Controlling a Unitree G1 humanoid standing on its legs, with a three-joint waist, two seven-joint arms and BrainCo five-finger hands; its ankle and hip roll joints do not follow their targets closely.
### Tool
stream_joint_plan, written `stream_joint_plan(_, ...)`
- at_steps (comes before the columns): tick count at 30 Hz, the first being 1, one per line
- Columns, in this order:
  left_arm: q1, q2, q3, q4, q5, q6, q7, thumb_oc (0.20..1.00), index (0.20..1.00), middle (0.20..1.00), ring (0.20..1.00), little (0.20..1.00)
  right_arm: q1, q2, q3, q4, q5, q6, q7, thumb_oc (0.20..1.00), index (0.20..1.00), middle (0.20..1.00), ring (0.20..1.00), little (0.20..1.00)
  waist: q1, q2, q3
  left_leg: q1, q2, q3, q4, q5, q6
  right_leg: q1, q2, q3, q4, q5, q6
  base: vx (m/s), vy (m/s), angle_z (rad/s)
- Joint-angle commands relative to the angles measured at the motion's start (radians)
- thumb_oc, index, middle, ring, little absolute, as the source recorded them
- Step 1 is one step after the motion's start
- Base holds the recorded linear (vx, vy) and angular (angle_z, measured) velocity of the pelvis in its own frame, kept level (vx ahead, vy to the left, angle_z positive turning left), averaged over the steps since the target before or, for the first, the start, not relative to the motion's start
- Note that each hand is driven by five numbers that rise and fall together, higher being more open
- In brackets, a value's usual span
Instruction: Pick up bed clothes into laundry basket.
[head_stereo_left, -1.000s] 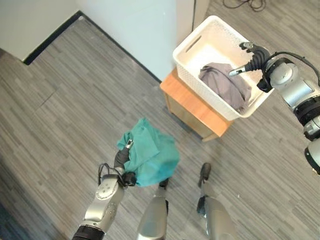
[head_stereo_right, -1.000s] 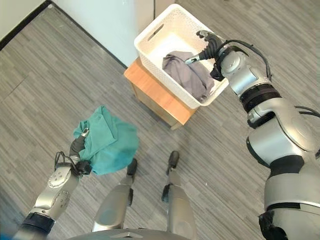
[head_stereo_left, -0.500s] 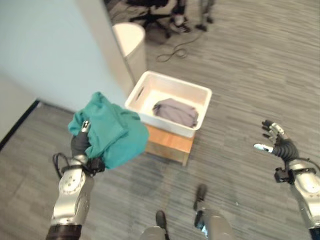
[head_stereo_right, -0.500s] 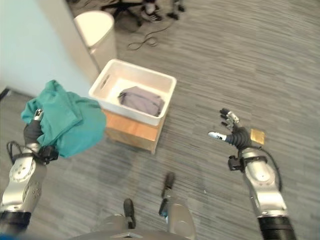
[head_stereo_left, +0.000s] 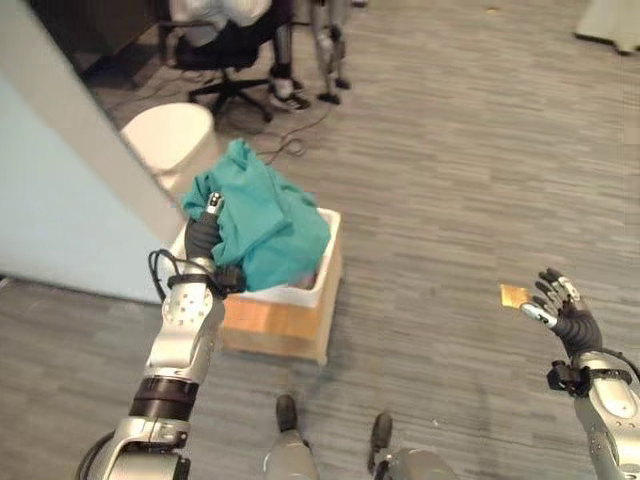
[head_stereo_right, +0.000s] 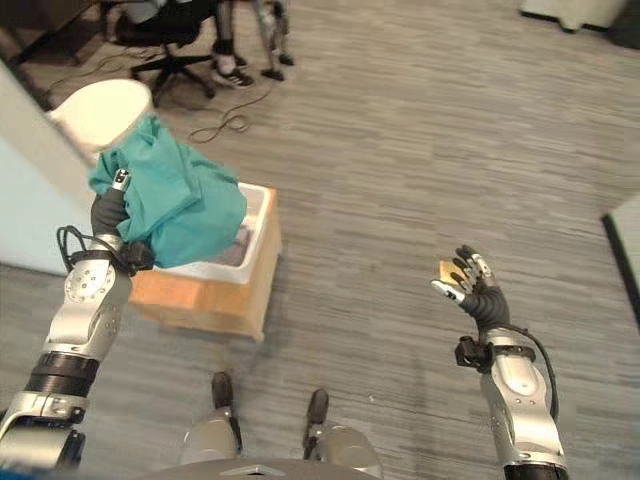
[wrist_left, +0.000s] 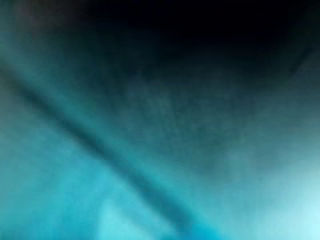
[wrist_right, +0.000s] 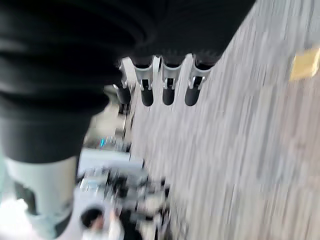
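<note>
A teal cloth (head_stereo_left: 268, 228) hangs bunched from my left hand (head_stereo_left: 203, 243), which is shut on it and raised over the white laundry basket (head_stereo_left: 322, 268). The cloth covers most of the basket's opening and is pressed close in the left wrist view (wrist_left: 150, 150). The basket sits on a low wooden stand (head_stereo_left: 280, 325). My right hand (head_stereo_right: 478, 297) is held out far to the right over the floor. It is open and holds nothing, and its fingers (wrist_right: 167, 90) point straight out.
A round white bin (head_stereo_left: 170, 140) stands just behind the basket, against a light blue wall (head_stereo_left: 50, 210). An office chair (head_stereo_left: 225, 50) and cables lie farther back. A small yellow tag (head_stereo_left: 515, 295) lies on the grey plank floor by my right hand.
The camera has swung round. My left hand has lifted the teal cloth from low at the left to above the basket. My right hand has left the basket and now hangs open at the right.
</note>
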Motion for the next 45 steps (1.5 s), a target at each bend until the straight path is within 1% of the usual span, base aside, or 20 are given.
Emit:
stream_joint_plan(1,-0.131,0.055,0.016,0.066,0.096,-0.016,0.065,0.200,0.200,0.200,0.200,0.200,-0.015,-0.022,-0.010,-0.061,0.013,-0.018,-0.001,1.000,1.000,1.000,1.000,1.000,0.010,-0.012,-0.011,0.061,-0.031,0.027,-0.023,0.062,-0.025,0.072,-0.100,0.068,0.045,-0.077,0.113,0.14,0.157,-0.51)
stream_joint_plan(6,-0.261,0.087,-0.031,0.198,0.202,0.037,0.108,0.200,0.200,0.200,0.200,0.200,-0.022,-0.018,0.035,-0.075,-0.012,-0.004,0.011,1.000,1.000,1.000,1.000,1.000,-0.008,-0.026,-0.011,0.092,-0.057,0.069,-0.076,0.048,-0.001,0.047,-0.120,0.100,0.040,-0.057,0.140,0.07,0.125,-0.28)
stream_joint_plan(7,-0.313,0.134,-0.066,0.249,0.353,0.085,0.143,0.200,0.200,0.200,0.200,0.200,-0.018,-0.013,0.046,-0.081,-0.015,-0.004,0.015,1.000,1.000,1.000,1.000,1.000,-0.009,-0.032,-0.009,0.093,-0.065,0.075,-0.094,0.048,0.006,0.031,-0.124,0.105,0.036,-0.047,0.151,0.03,0.054,-0.02)
stream_joint_plan(8,-0.314,0.134,-0.067,0.250,0.353,0.084,0.143,0.200,0.200,0.200,0.200,0.200,-0.018,-0.012,0.045,-0.081,-0.015,-0.004,0.015,1.000,1.000,1.000,1.000,1.000,-0.008,-0.032,-0.010,0.092,-0.065,0.076,-0.094,0.049,0.006,0.030,-0.124,0.105,0.036,-0.046,0.151,0.03,0.075,0.02)
stream_joint_plan(9,-0.346,0.169,-0.093,0.278,0.441,0.107,0.143,0.200,0.200,0.200,0.200,0.200,-0.013,-0.014,0.047,-0.088,-0.021,-0.004,0.018,1.000,1.000,1.000,1.000,1.000,-0.010,-0.036,-0.009,0.093,-0.071,0.080,-0.105,0.047,0.010,0.022,-0.126,0.107,0.033,-0.040,0.157,0.03,0.054,0.07)
stream_joint_plan(10,-0.398,0.232,-0.141,0.306,0.618,0.154,0.150,0.200,0.200,0.200,0.200,0.200,0.004,-0.020,0.044,-0.094,-0.034,-0.008,0.021,1.000,1.000,1.000,1.000,1.000,-0.014,-0.039,-0.006,0.099,-0.077,0.084,-0.118,0.039,0.013,0.014,-0.128,0.109,0.029,-0.036,0.167,0.03,0.066,0.03)
stream_joint_plan(11,-0.437,0.265,-0.183,0.336,0.720,0.184,0.137,0.200,0.200,0.200,0.200,0.200,0.006,-0.026,0.044,-0.092,-0.041,-0.012,0.020,1.000,1.000,1.000,1.000,1.000,-0.015,-0.040,-0.006,0.097,-0.079,0.088,-0.123,0.039,0.014,0.009,-0.128,0.111,0.025,-0.031,0.171,0.02,0.042,0.00)
stream_joint_plan(12,-0.443,0.265,-0.187,0.339,0.721,0.184,0.138,0.200,0.200,0.200,0.200,0.200,0.005,-0.023,0.043,-0.092,-0.041,-0.013,0.020,1.000,1.000,1.000,1.000,1.000,-0.012,-0.041,-0.006,0.093,-0.078,0.089,-0.123,0.044,0.014,0.005,-0.127,0.112,0.024,-0.026,0.170,0.00,0.020,-0.03)
stream_joint_plan(14,-0.500,0.306,-0.250,0.381,0.873,0.223,0.122,0.200,0.200,0.200,0.200,0.200,0.012,-0.028,0.051,-0.097,-0.049,-0.021,0.018,1.000,1.000,1.000,1.000,1.000,-0.010,-0.045,-0.004,0.093,-0.082,0.092,-0.135,0.041,0.018,-0.005,-0.129,0.112,0.016,-0.017,0.178,0.00,0.000,0.00)
stream_joint_plan(15,-0.502,0.306,-0.252,0.382,0.873,0.223,0.122,0.200,0.200,0.200,0.200,0.200,0.011,-0.027,0.051,-0.096,-0.049,-0.021,0.018,1.000,1.000,1.000,1.000,1.000,-0.010,-0.045,-0.004,0.093,-0.082,0.092,-0.135,0.041,0.018,-0.005,-0.129,0.112,0.016,-0.017,0.178,0.03,0.016,-0.03)
stream_joint_plan(16,-0.508,0.325,-0.273,0.393,0.932,0.238,0.111,0.200,0.200,0.200,0.200,0.200,0.015,-0.034,0.052,-0.103,-0.052,-0.025,0.018,1.000,1.000,1.000,1.000,1.000,-0.011,-0.045,-0.002,0.100,-0.085,0.092,-0.140,0.034,0.019,-0.001,-0.129,0.112,0.015,-0.021,0.181,0.01,0.002,-0.05)
stream_joint_plan(20,-0.481,0.348,-0.288,0.363,1.052,0.251,0.080,0.200,0.200,0.200,0.200,0.200,0.024,-0.040,0.051,-0.119,-0.050,-0.033,0.030,1.000,1.000,1.000,1.000,1.000,0.001,-0.047,-0.001,0.098,-0.087,0.094,-0.153,0.038,0.022,-0.011,-0.129,0.107,0.010,-0.014,0.183,0.00,0.003,-0.02)
stream_joint_plan(21,-0.461,0.354,-0.302,0.337,1.115,0.253,0.074,0.200,0.200,0.200,0.200,0.200,0.019,-0.051,0.058,-0.120,-0.053,-0.037,0.030,1.000,1.000,1.000,1.000,1.000,0.003,-0.046,0.001,0.100,-0.089,0.092,-0.157,0.039,0.022,-0.011,-0.127,0.104,0.007,-0.013,0.183,-0.01,-0.001,0.04)
stream_joint_plan(24,-0.442,0.345,-0.314,0.316,1.152,0.244,0.052,0.200,0.200,0.200,0.200,0.200,0.002,-0.065,0.065,-0.114,-0.054,-0.043,0.024,1.000,1.000,1.000,1.000,1.000,0.006,-0.047,0.005,0.097,-0.090,0.089,-0.160,0.041,0.023,-0.014,-0.125,0.099,0.003,-0.013,0.183,-0.02,-0.002,0.07)
stream_joint_plan(26,-0.459,0.331,-0.379,0.320,1.220,0.237,0.037,0.200,0.200,0.200,0.200,0.200,-0.026,-0.086,0.088,-0.123,-0.049,-0.050,0.028,1.000,1.000,1.000,1.000,1.000,0.005,-0.047,0.016,0.091,-0.089,0.084,-0.163,0.044,0.025,-0.022,-0.122,0.095,0.005,-0.011,0.183,-0.04,-0.014,0.05)
stream_joint_plan(30,-0.475,0.307,-0.430,0.319,1.264,0.236,-0.016,0.200,0.200,0.200,0.200,0.200,-0.027,-0.095,0.080,-0.141,-0.065,-0.052,0.029,1.000,1.000,1.000,1.000,1.000,0.009,-0.058,0.029,0.088,-0.090,0.080,-0.164,0.042,0.029,-0.026,-0.117,0.093,0.005,-0.009,0.184,-0.01,-0.002,0.02)
stream_joint_plan(38,-0.356,0.313,-0.346,0.192,1.312,0.228,-0.059,0.200,0.200,0.200,0.200,0.200,-0.004,-0.082,0.029,-0.157,-0.101,-0.044,0.025,1.000,1.000,1.000,1.000,1.000,0.026,-0.067,0.041,0.080,-0.093,0.072,-0.160,0.035,0.033,-0.027,-0.117,0.084,0.003,-0.010,0.179,0.00,-0.003,0.01)
stream_joint_plan(42,-0.333,0.306,-0.335,0.191,1.312,0.224,-0.056,0.200,0.200,0.200,0.200,0.200,-0.018,-0.084,0.042,-0.160,-0.105,-0.045,0.028,1.000,1.000,1.000,1.000,1.000,0.026,-0.062,0.042,0.076,-0.094,0.068,-0.162,0.035,0.034,-0.029,-0.117,0.080,0.002,-0.012,0.177,0.00,0.000,0.00)
stream_joint_plan(44,-0.336,0.301,-0.339,0.197,1.295,0.219,-0.048,0.529,0.529,0.529,0.529,0.529,-0.028,-0.088,0.053,-0.158,-0.104,-0.047,0.027,1.000,1.000,1.000,1.000,1.000,0.026,-0.060,0.043,0.075,-0.095,0.066,-0.163,0.037,0.034,-0.031,-0.117,0.078,0.003,-0.011,0.177,0.00,0.000,0.00)
stream_joint_plan(45,-0.335,0.308,-0.345,0.202,1.293,0.217,-0.043,1.000,1.000,1.000,1.000,1.000,-0.038,-0.090,0.060,-0.162,-0.101,-0.051,0.026,1.000,1.000,1.000,1.000,1.000,0.026,-0.059,0.047,0.072,-0.096,0.063,-0.164,0.038,0.034,-0.036,-0.116,0.078,0.004,-0.009,0.177,0.00,0.000,0.00)
